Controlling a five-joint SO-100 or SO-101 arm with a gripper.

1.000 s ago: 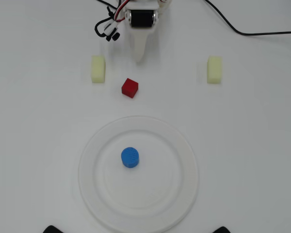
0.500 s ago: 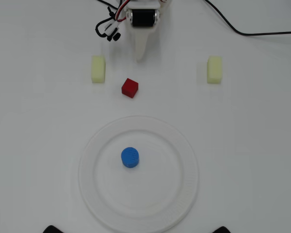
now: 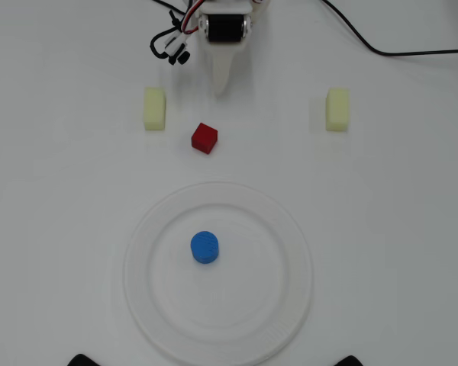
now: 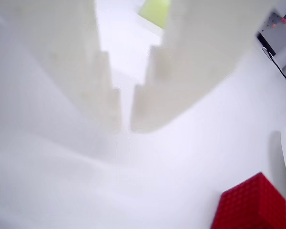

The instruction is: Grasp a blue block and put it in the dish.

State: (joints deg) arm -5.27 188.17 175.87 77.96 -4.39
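Fingers [image 4: 125,129] nearly closed and empty, a thin slit between tips, red cube [image 4: 250,204] at 4 o'clock, block [image 3: 204,247] resting in dish [image 3: 282,305]

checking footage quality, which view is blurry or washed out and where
Overhead view: sharp and evenly lit, soft shadows, though the dish nearly blends into the white table. Wrist view: the gripper fingers are close, blurred and overexposed; the red cube is sharper.

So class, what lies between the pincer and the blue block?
The red cube, seen in the overhead view, between pincer and blue block.
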